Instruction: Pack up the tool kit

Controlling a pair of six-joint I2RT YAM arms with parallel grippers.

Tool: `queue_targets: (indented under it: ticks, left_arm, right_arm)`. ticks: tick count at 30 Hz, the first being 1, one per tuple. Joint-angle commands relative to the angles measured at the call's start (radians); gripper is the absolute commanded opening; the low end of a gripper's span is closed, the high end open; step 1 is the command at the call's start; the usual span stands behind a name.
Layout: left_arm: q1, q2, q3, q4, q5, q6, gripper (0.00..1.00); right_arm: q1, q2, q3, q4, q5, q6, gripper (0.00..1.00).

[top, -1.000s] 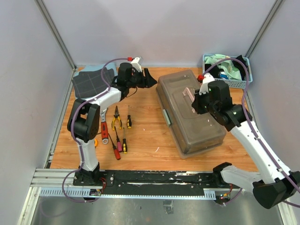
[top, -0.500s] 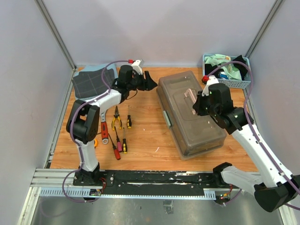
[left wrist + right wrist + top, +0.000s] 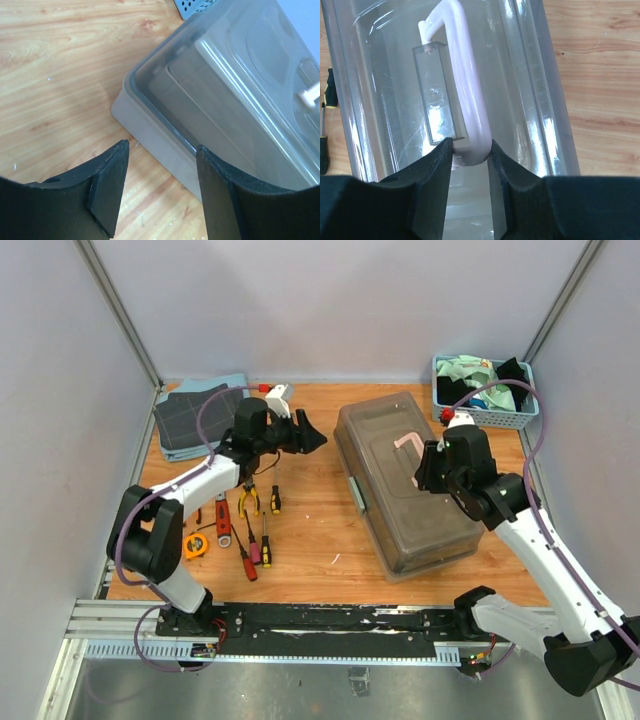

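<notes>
The grey-beige toolbox (image 3: 405,480) with its translucent lid lies closed on the wooden table, right of centre. My right gripper (image 3: 469,150) is opening at its pinkish handle (image 3: 465,80), which stands up from the lid (image 3: 408,442). My left gripper (image 3: 312,433) is open and empty, just left of the toolbox's far corner (image 3: 150,120). Pliers (image 3: 247,498), a red-handled wrench (image 3: 223,523), small screwdrivers (image 3: 262,530) and an orange tape measure (image 3: 194,546) lie on the table at the left.
A blue slatted basket (image 3: 484,390) of cloths stands at the back right. Folded dark grid-pattern cloths (image 3: 195,420) lie at the back left. Walls close in on three sides.
My left arm has swung lower and its gripper has moved a little nearer and down. My right gripper has shifted slightly right along the handle. The tape measure now shows.
</notes>
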Motion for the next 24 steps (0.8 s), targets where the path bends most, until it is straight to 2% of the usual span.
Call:
queue_targets:
  ticks: [1,3,7,11,16,21,24]
  left_arm:
    - [-0.007,-0.074,-0.055,0.016,0.006,-0.011,0.61]
    - [-0.007,-0.091,-0.071,0.016,0.006,-0.01,0.62]
    - [-0.007,-0.101,-0.087,0.014,0.008,-0.015,0.63]
    - [-0.007,-0.12,-0.113,0.006,0.01,-0.061,0.63]
    - [-0.018,-0.187,-0.212,0.005,0.028,-0.191,0.63]
    - [-0.078,-0.263,-0.301,0.004,0.056,-0.296,0.63]
    - [-0.108,-0.278,-0.324,0.01,0.064,-0.337,0.65]
  right_arm:
    - [0.006,-0.005,-0.035,-0.278,0.044,-0.016,0.36]
    - [0.005,-0.02,-0.039,-0.29,0.038,-0.018,0.39]
    - [0.006,-0.049,-0.054,-0.292,0.035,-0.018,0.51]
    - [0.006,-0.071,-0.009,-0.352,0.053,-0.007,0.53]
    - [0.006,-0.127,0.073,-0.419,0.107,-0.014,0.53]
    - [-0.001,-0.128,0.091,-0.463,0.223,-0.068,0.61]
    - [-0.034,-0.111,0.105,-0.454,0.231,-0.097,0.68]
